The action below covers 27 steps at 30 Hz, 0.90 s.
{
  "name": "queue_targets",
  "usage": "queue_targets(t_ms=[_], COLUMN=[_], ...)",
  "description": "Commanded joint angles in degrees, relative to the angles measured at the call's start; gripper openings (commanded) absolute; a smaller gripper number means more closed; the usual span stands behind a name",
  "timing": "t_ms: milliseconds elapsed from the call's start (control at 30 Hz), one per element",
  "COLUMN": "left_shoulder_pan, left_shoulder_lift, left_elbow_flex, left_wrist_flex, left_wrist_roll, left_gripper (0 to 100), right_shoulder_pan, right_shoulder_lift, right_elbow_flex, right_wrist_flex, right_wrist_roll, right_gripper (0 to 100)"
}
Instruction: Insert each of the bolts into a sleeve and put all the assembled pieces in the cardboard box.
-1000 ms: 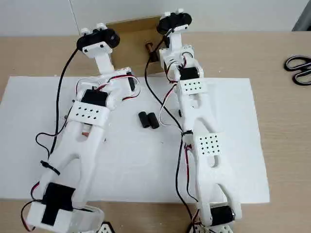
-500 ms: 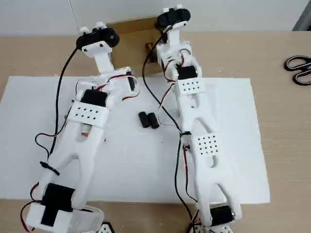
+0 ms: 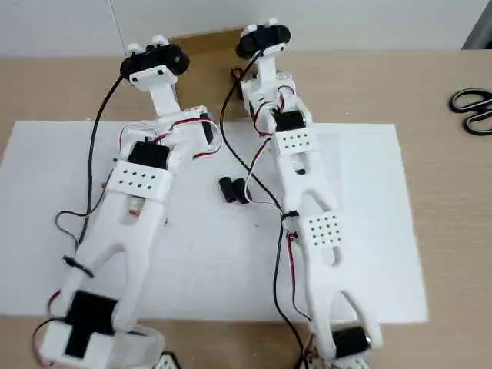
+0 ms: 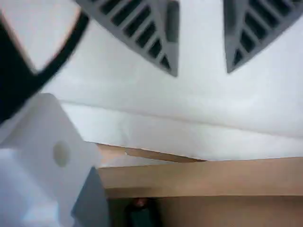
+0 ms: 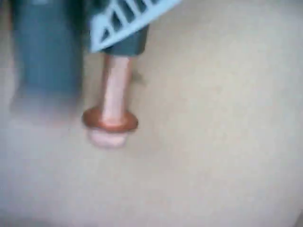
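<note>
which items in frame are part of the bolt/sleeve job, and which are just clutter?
Job:
- sleeved bolt
- two loose black sleeves on the sheet
- cardboard box

Lying about:
- scissors at the table edge
- white paper sheet under the arms

Table [image 3: 450,200]: light wood-grain top. A white sheet [image 3: 207,254] lies flat over its middle, with bare wood showing along the far edge, the right side and the near edge. Scissors [image 3: 473,109] with dark handles lie on bare wood near the right edge, apart from the sheet. Wall [image 3: 369,23]: plain white, directly behind the far edge, with one vertical seam [image 3: 112,23] left of centre. Dark grey object [image 3: 480,34] at the far right corner, not identifiable. Lighting even, shadows soft.
</note>
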State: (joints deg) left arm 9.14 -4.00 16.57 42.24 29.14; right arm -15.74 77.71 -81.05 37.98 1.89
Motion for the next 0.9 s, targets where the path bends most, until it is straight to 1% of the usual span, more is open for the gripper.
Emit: queue_targets(t_ms=[0, 167, 400, 500, 700, 867], left_shoulder_pan=[0.2, 0.4, 0.4, 0.4, 0.4, -0.1], left_shoulder_lift=[-3.3, -3.3, -3.4, -5.1, -13.0, -17.1], left_elbow_flex=[-2.4, -2.4, -2.8, -3.5, -4.8, -4.8], left_wrist_flex=[0.1, 0.1, 0.1, 0.7, 2.5, 9.4], left_wrist_roll=[0.1, 0.1, 0.1, 0.1, 0.0, -5.1], left_gripper=[6, 6, 6, 6, 6, 6], right_shoulder_pan=[0.0, 0.0, -0.3, -0.2, 0.0, 0.0], right_shoulder_lift=[-1.5, -2.4, -8.2, -11.9, -21.7, -26.8], right_elbow_flex=[-3.1, -4.6, -14.2, -15.3, -15.3, -15.3], right_wrist_flex=[-1.5, -1.1, 10.0, 18.5, 41.0, 58.9], right_wrist_roll=[0.5, 0.5, 0.4, 0.4, 0.4, 0.5], right_gripper=[20.6, 18.9, 18.8, 18.8, 18.8, 18.9])
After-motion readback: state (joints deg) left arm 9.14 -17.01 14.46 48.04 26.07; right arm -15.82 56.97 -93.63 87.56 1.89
